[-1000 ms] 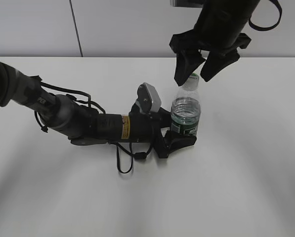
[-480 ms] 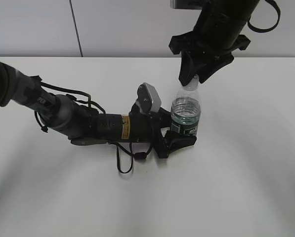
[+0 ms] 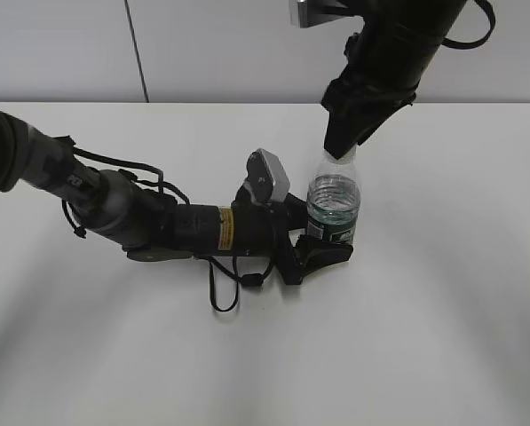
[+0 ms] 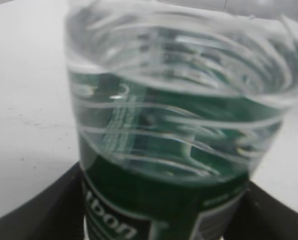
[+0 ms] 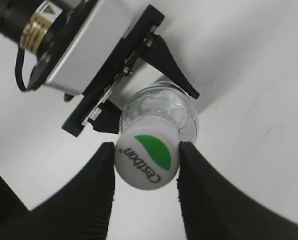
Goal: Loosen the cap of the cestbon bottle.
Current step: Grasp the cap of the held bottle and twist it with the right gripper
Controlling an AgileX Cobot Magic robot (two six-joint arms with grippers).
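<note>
The cestbon bottle (image 3: 334,206) stands upright on the white table, clear and ribbed with a dark green label. My left gripper (image 3: 322,250) lies low on the table and is shut on the bottle's lower body; the bottle fills the left wrist view (image 4: 173,125). My right gripper (image 3: 343,142) comes down from above and is shut on the cap. In the right wrist view the white cap (image 5: 147,161) with its green patch sits between the two black fingers (image 5: 147,167), which touch both its sides. In the exterior view the fingers hide the cap.
The left arm (image 3: 158,222) stretches across the white table (image 3: 442,311) from the left, with a loose black cable loop (image 3: 222,288) under it. A grey wall stands behind the table's far edge.
My right gripper went from open over the cap to shut on it, then turned about the bottle's axis. The bottle and left gripper stayed in place.
</note>
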